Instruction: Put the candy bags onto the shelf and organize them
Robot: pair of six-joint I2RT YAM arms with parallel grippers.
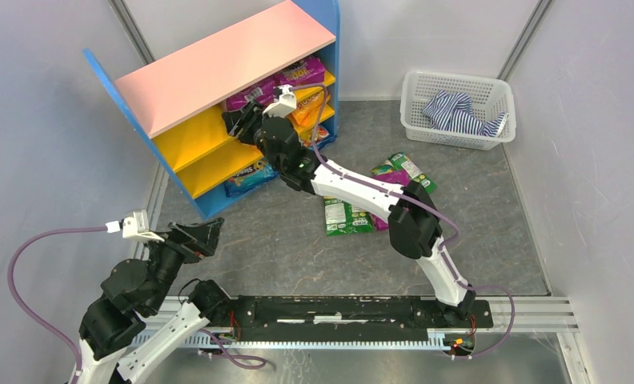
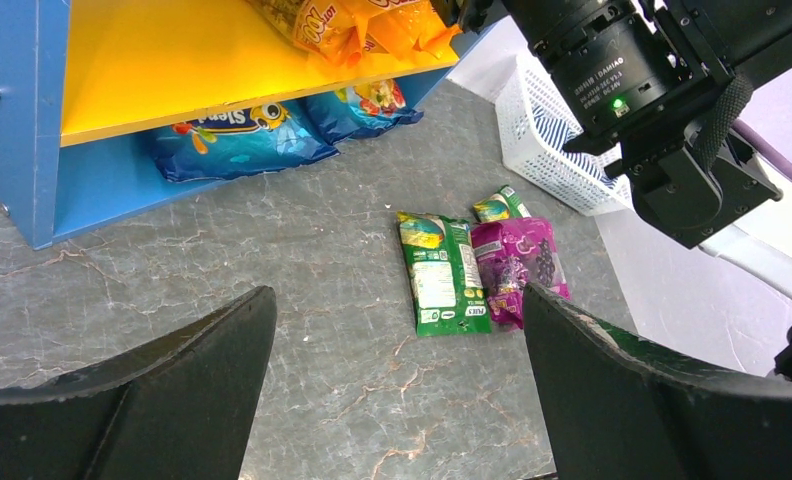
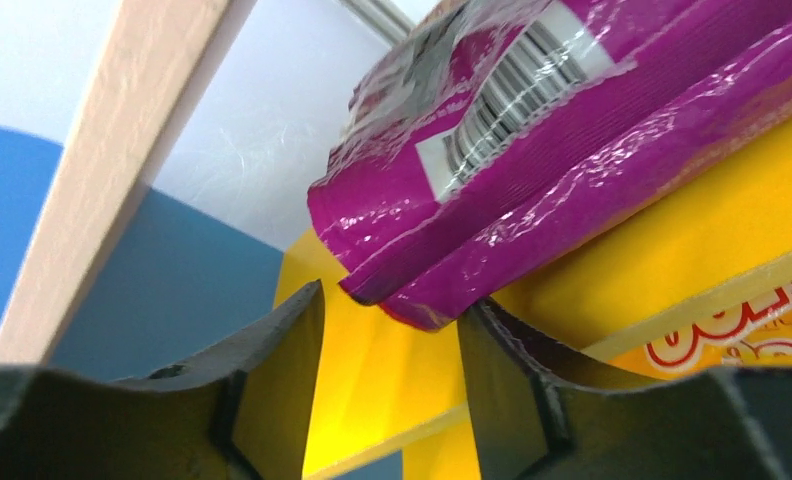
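Observation:
The shelf (image 1: 218,64) stands at the back left with purple candy bags (image 1: 254,94) on its top yellow board, orange bags (image 1: 310,104) below and blue bags (image 1: 250,174) at the bottom. My right gripper (image 1: 238,122) reaches into the top level. In the right wrist view it (image 3: 392,300) is open, and a purple bag (image 3: 532,170) lies on the yellow board (image 3: 692,220) with its corner just past the fingertips. A green bag (image 2: 442,275), a purple bag (image 2: 517,265) and another green one (image 2: 500,205) lie on the floor. My left gripper (image 2: 400,295) hangs open above the floor, holding nothing.
A white mesh basket (image 1: 458,80) with a striped blue-white cloth (image 1: 458,112) sits at the back right. The right arm (image 1: 362,188) stretches across the floor above the loose bags. Grey walls close in both sides, and the arms' base rail (image 1: 354,308) runs along the near edge.

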